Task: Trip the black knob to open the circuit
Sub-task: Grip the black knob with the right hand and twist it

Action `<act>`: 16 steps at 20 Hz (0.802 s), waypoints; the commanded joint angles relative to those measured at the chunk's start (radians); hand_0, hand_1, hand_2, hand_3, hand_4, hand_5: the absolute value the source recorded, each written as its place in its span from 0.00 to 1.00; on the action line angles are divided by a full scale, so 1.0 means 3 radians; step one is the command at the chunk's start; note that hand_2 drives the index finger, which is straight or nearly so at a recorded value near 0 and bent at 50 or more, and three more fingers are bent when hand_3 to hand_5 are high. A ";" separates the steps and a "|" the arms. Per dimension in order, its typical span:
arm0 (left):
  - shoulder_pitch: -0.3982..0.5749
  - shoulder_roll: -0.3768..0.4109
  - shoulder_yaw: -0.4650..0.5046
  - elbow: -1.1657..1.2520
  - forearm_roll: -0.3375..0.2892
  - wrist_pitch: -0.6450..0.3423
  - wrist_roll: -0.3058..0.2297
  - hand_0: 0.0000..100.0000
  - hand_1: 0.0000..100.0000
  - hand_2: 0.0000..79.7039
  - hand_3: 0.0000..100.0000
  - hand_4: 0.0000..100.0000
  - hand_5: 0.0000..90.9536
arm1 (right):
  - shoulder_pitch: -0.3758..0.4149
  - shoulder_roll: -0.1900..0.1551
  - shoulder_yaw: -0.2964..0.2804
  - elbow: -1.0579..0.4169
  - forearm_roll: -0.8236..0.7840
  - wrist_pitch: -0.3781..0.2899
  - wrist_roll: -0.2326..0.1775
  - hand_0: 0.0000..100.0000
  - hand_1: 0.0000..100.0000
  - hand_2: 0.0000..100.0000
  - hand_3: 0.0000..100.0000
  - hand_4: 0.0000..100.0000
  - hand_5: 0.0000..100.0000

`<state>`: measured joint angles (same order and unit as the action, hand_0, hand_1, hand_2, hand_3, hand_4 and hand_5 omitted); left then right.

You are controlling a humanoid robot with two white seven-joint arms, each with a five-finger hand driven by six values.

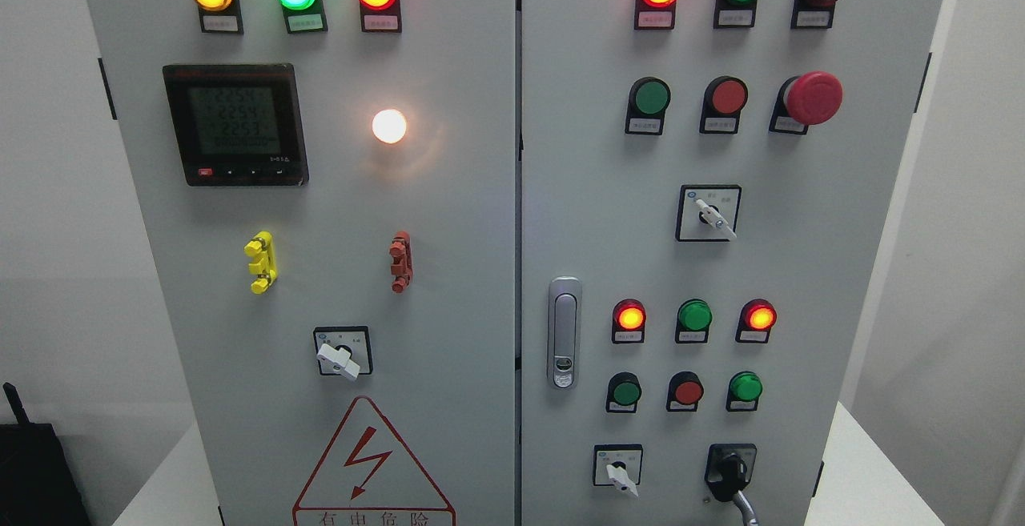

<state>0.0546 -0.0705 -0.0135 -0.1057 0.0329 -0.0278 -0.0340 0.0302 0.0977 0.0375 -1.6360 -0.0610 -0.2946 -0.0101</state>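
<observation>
The black knob point(730, 468) sits at the lower right of the grey control cabinet point(448, 286), on the right-hand door, just right of a white-handled selector switch point(618, 471) and below a row of three small push buttons. It is a glossy dark rotary handle on a square black plate, its lever pointing down and to the right, where a grey bar-like part runs off the bottom edge. Neither robot hand is in view, so whether their fingers are spread or curled cannot be told; judging by that, the task stands at its very start, with the reach not yet made. The next move calls for bringing a hand low to that corner, pinching the narrow lever and twisting it. The cabinet face is smooth painted metal, the pilot lamps domed plastic.
</observation>
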 commanded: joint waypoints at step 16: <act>-0.0013 -0.0005 0.0004 -0.0001 0.0008 -0.0005 0.0001 0.12 0.39 0.00 0.00 0.00 0.00 | -0.0085 0.0012 0.0177 -0.0161 0.0034 -0.0051 0.0059 1.00 0.85 0.00 0.96 0.90 0.92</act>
<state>0.0546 -0.0705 -0.0135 -0.1056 0.0329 -0.0278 -0.0340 0.0294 0.0977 0.0484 -1.6368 -0.0610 -0.2935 -0.0188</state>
